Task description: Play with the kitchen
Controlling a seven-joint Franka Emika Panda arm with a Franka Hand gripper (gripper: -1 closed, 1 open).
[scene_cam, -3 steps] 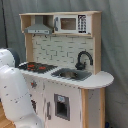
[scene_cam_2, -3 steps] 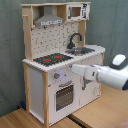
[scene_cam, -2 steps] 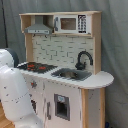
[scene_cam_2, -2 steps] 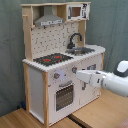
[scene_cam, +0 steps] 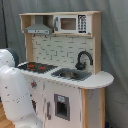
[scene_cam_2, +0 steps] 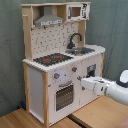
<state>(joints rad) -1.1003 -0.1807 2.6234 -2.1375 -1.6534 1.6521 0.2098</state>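
Note:
The kitchen (scene_cam: 65, 80) (scene_cam_2: 37, 85) is a white and light-wood toy with a tile-patterned back, a grey hood (scene_cam_2: 49, 20), a black faucet (scene_cam_2: 75, 39), a sink (scene_cam_2: 82, 50) and a red-ringed stove (scene_cam_2: 52, 59). Below the counter are two knobs (scene_cam_2: 56, 76) and an oven door (scene_cam_2: 64, 95). In the second exterior view my gripper (scene_cam_2: 81, 79) reaches in from the second exterior view's right. It sits close to the front panel, just right of the oven door and below the right knob. In the first exterior view my white arm (scene_cam: 17, 95) hides the gripper.
A toy microwave (scene_cam: 67, 23) sits in the upper shelf. A grey curtain (scene_cam: 115, 45) hangs behind the kitchen. Wooden boards (scene_cam_2: 100, 112) lie in front of it under my arm. A small dispenser panel (scene_cam: 61, 106) is on the lower cabinet front.
In the second exterior view my arm has dropped lower, and the gripper has come down from knob height to beside the oven door's top. The kitchen has not moved.

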